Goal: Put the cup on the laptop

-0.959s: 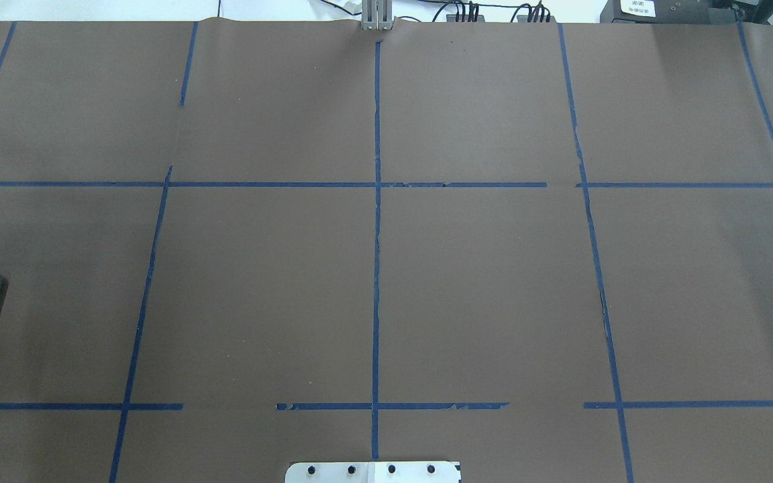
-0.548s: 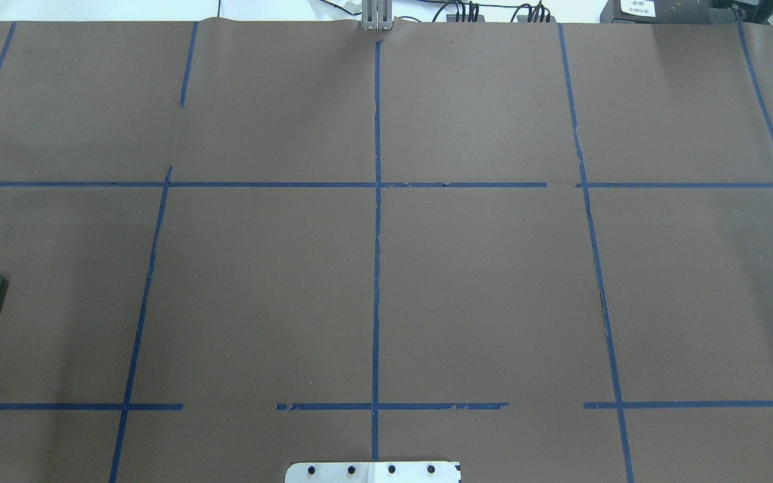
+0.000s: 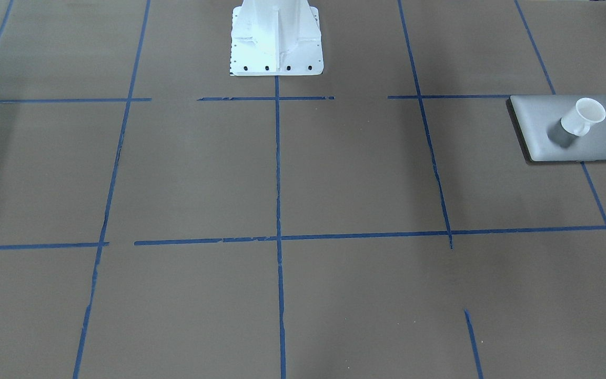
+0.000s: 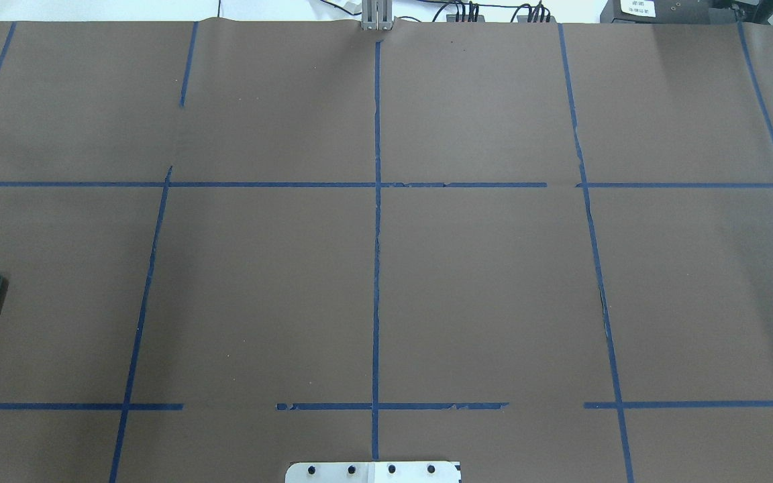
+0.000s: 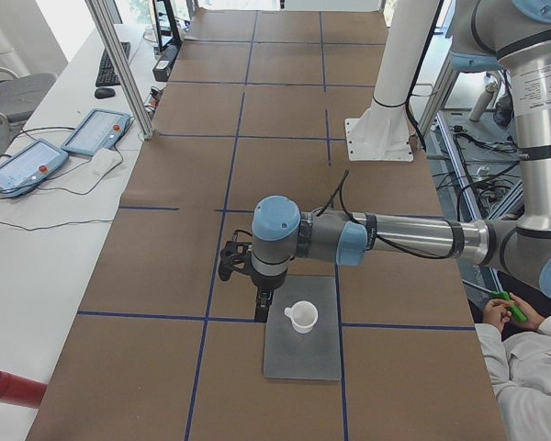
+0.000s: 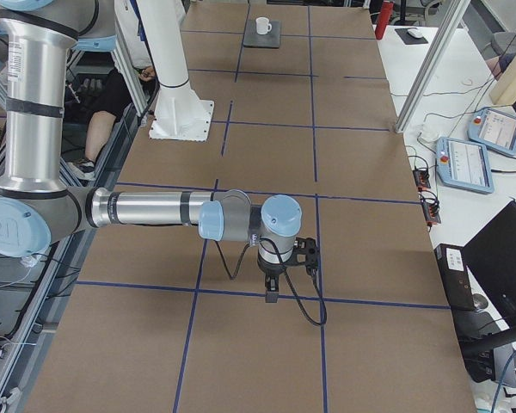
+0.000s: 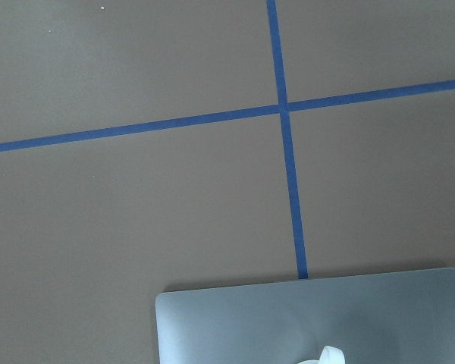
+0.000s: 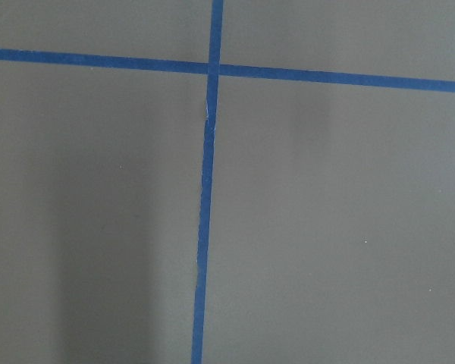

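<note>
Since nothing on the bench (image 4: 427, 268) shifts across the last second of the overhead view, the task looks finished rather than under way. The laptop (image 3: 603, 142) lies closed and flat at the robot's left end. The left gripper (image 5: 261, 305) hangs just beside its edge, and the right gripper (image 6: 271, 291) hovers well apart; whether either is wide or narrow I cannot tell. The cup (image 3: 582, 118) stands upright near the lid's middle, untouched: small, white, with a flared rim.

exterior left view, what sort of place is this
Most likely a robotics lab workcell: the robot's left arm reaches over a table gridded with blue tape, and teach pendants lie on the side bench.
</note>
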You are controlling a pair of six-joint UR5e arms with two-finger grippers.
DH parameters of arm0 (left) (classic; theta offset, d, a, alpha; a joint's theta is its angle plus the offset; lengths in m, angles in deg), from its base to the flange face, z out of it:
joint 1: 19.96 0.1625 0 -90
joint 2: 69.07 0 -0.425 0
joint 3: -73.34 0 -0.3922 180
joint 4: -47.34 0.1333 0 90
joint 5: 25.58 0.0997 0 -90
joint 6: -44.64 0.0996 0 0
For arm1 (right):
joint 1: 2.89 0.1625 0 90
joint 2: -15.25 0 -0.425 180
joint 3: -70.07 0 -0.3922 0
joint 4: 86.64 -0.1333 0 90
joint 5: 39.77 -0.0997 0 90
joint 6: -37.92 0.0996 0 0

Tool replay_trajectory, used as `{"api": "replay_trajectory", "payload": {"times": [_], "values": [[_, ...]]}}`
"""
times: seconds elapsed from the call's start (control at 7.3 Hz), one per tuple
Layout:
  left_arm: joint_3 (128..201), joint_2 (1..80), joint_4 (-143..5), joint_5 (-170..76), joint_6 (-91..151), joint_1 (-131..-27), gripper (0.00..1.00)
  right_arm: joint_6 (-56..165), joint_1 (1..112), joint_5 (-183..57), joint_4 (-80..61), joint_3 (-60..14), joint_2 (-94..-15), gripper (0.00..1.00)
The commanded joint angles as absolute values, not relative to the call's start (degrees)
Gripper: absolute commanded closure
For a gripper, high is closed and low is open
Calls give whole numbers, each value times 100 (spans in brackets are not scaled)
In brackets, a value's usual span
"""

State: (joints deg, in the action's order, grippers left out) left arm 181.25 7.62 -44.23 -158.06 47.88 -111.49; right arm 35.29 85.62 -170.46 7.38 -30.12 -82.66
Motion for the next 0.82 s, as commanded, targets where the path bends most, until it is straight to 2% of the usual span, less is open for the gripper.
{"api": "replay_trajectory", "payload": {"times": [0.0,0.68], "values": [[18093,766,-4073,-16119,5238,-11523,0,3528,8562,-17046,740,-3012,-8266,0],[17943,880,-4195,-16076,5202,-11514,0,3528,8562,-17046,731,-3012,-8266,0]]}}
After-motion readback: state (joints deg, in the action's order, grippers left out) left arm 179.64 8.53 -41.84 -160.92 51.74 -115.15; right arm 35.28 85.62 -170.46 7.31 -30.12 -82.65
